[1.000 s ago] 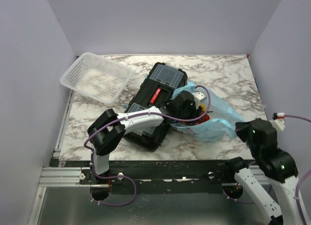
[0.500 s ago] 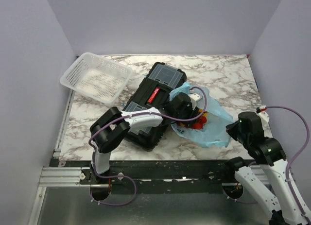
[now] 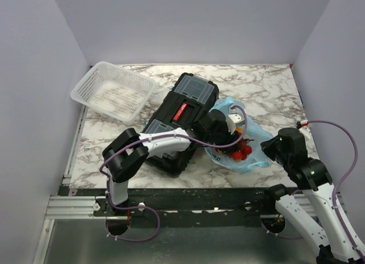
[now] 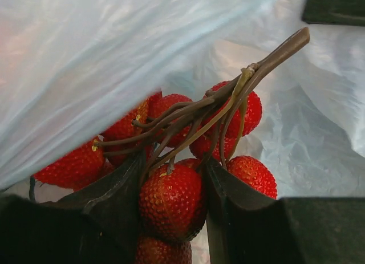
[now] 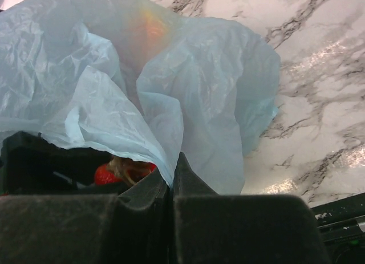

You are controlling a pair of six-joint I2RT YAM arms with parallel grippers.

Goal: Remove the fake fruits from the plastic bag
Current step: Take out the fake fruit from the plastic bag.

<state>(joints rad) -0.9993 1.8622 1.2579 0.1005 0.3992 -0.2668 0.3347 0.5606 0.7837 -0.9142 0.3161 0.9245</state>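
Our left gripper (image 4: 171, 210) is closed on one bumpy fruit in the bunch of red fruits (image 4: 182, 153), with a finger on each side of it. The bunch has a brown stem (image 4: 251, 76), and the plastic bag (image 5: 205, 104) is all around it. Our right gripper (image 5: 171, 184) is squeezed tight on a fold of the bag. The bag lies on the marble table (image 5: 319, 59), near and right, just right of the black toolbox (image 3: 182, 113).

A bunch of glossy red dimpled plastic fruits on a brown stem (image 4: 171, 201), frame centre, against a pale-blue translucent crinkly plastic bag (image 4: 85, 59); grey-veined white marble tabletop (image 5: 319, 76) beneath.
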